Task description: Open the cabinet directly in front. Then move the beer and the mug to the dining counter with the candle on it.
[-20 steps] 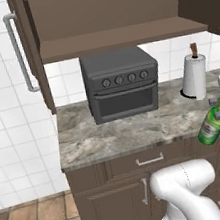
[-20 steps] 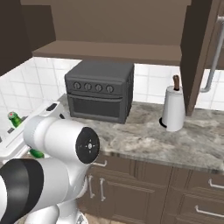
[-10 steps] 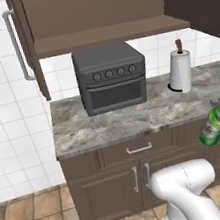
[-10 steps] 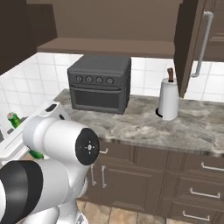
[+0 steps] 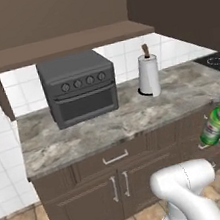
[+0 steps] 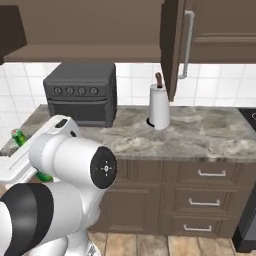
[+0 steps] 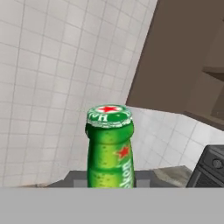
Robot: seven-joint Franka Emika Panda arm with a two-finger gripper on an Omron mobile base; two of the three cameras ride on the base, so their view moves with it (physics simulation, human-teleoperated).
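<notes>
The beer [image 7: 109, 144], a slim green bottle with a red star on its cap, stands between the fingertips of my gripper [image 7: 109, 181], which is shut on it. In the left base view the beer [image 5: 216, 125] hangs tilted in the air at the right edge, in front of the base cabinets. Its cap [image 6: 19, 135] peeks out behind my arm in the right base view. The cabinet [image 5: 61, 18] above the counter is open, with its doors [image 6: 172, 45] swung out. The mug, the dining counter and the candle are out of view.
A dark toaster oven [image 5: 79, 86] and a paper towel roll [image 5: 148, 75] stand on the short stone counter [image 5: 110, 127] over brown base cabinets [image 6: 200, 195]. A stove top [image 5: 217, 58] lies at the far right. White tiles cover the wall.
The whole picture has slid sideways, so the base has driven and the cameras with it. The beer keeps its place in my gripper.
</notes>
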